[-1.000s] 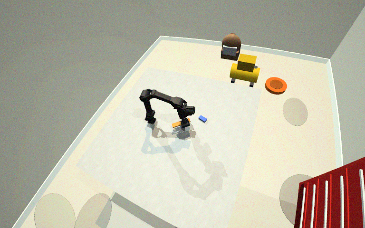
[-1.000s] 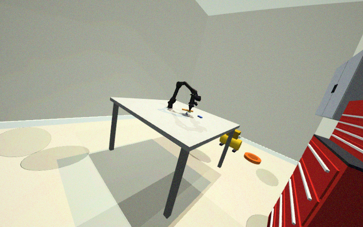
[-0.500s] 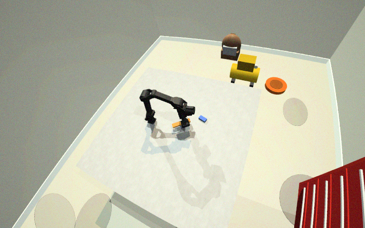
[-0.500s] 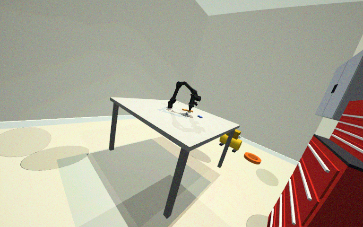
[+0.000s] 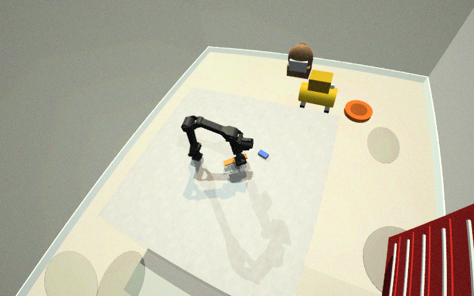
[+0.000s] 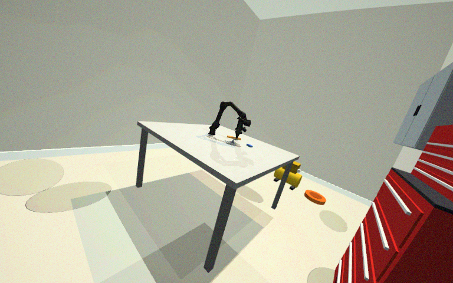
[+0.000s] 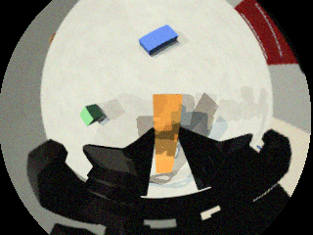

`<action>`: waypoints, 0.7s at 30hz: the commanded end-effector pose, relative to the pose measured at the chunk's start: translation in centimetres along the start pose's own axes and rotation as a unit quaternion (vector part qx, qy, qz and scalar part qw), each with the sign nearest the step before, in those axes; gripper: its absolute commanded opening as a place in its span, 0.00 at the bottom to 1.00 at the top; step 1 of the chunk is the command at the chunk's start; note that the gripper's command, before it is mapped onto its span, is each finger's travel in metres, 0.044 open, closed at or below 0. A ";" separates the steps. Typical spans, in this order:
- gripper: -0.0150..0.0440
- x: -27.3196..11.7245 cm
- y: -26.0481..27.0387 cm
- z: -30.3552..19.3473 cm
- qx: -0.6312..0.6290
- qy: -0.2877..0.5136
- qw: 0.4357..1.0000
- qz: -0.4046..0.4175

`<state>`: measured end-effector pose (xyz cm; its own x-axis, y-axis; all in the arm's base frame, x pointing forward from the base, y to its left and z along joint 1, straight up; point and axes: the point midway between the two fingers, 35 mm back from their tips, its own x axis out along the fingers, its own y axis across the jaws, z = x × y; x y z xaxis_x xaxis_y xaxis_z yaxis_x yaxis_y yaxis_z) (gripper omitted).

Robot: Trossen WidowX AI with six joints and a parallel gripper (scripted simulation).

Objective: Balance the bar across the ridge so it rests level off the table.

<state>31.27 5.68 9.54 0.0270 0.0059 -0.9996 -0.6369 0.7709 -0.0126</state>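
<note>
Bar (image 7: pixel 166 132) is orange, clamped between the gripper (image 7: pixel 167 157) fingers, so the grasp is on. Gripper closed on it roughly mid-length in the wrist view, with the long part of the bar sticking out ahead and a short bit behind the fingers.

Exterior view: bar (image 6: pixel 233 137) sits above the tabletop (image 6: pixel 187 150), looks about level, with a small grey ridge (image 6: pixel 232 142) right under it. Can't tell whether the bar is already touching the ridge or hanging just above; too small at this range. Neither bar end looks to be on the tabletop.

Top view: bar (image 5: pixel 234 159) pokes out both sides of the gripper (image 5: pixel 240 161), more toward the arm's base side.

Other stuff: blue block (image 7: pixel 158 39) near, apart from the bar; small green block (image 7: pixel 92 116) off to the side. Neither in the way.

Status, my read: pick and carry done, bar positioned over the ridge. Left: confirm contact and centring, open fingers, back off straight up. Risk is an off-centre seat; then the bar tips on release.
</note>
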 end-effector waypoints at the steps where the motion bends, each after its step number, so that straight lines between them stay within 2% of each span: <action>1: 0.25 0.2 0.0 0.0 -0.001 0.002 1.000 0.000; 21: 0.25 0.3 0.0 0.0 -0.001 0.002 1.000 0.000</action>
<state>31.27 5.68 9.37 0.0270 0.0059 -0.9996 -0.6369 0.7709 -0.0126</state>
